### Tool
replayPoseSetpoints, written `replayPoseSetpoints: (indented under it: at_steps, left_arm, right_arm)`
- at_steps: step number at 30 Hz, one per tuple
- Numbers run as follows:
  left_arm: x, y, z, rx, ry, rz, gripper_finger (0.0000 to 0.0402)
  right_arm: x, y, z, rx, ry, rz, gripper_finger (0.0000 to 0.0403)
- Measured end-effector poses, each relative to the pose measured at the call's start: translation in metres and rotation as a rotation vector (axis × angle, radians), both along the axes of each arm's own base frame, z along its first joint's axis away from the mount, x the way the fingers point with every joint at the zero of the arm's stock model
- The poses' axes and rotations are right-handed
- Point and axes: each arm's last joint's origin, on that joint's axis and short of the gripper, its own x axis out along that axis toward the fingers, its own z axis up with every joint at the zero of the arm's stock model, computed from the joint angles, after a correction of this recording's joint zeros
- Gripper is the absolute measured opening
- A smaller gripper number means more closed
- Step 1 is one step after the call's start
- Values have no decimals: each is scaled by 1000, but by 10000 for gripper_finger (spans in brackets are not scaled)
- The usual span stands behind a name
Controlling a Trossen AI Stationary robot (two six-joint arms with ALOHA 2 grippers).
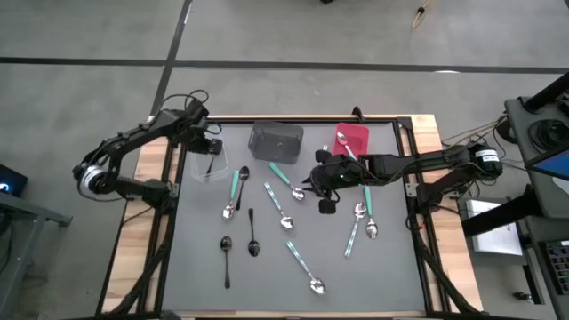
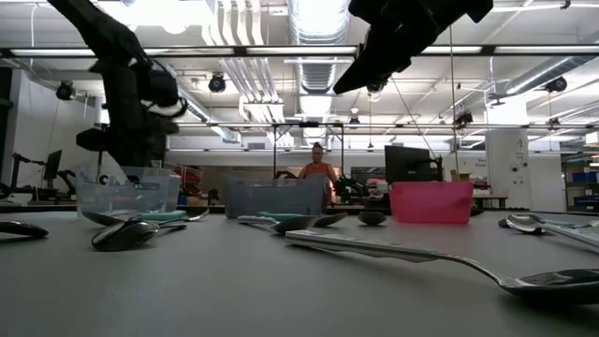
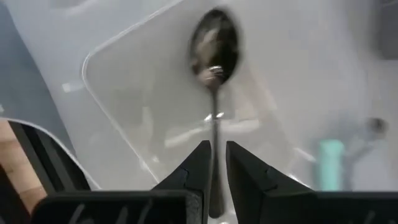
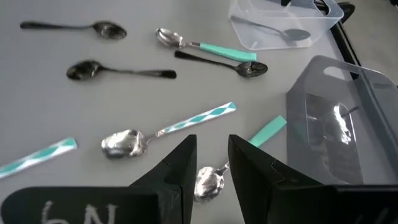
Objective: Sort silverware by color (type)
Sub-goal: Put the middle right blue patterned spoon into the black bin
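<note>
Now the left gripper (image 3: pixel 213 163) hangs over the clear bin (image 1: pixel 206 165), fingers nearly shut and empty; a black spoon (image 3: pixel 214 56) already lies inside the walls. Right gripper (image 4: pixel 211 163), fingers narrowly apart and empty, hovers above a teal-handled spoon (image 4: pixel 239 152) beside the grey bin (image 4: pixel 348 124).

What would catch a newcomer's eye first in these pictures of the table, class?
Most striking is the scatter of spoons across the grey table: black spoons towards the left, teal-handled spoons through the middle and right. Along the far edge stand three bins: a clear bin, a dark grey bin and a red bin. The left gripper hangs over the clear bin, holding nothing, a spoon lying in the bin below it, while the right gripper hovers open above the middle.
</note>
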Motion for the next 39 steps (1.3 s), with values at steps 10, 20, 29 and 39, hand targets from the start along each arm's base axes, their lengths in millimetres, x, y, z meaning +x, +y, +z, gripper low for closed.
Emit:
replayPoseSetpoints:
  at_steps: [10,20,29,39]
  left_arm:
    - [0,-84,50,324,-366,-204,31]
    - [4,-154,43,501,-862,-412,31]
    - [10,-194,39,605,-1014,-706,31]
    - [8,-201,46,780,-975,-921,31]
  right_arm:
    - [4,0,5,96,-71,-64,84]
    - [5,1,2,286,-77,-187,84]
    - [5,9,3,429,-91,-253,84]
    - [9,32,13,597,-179,-246,84]
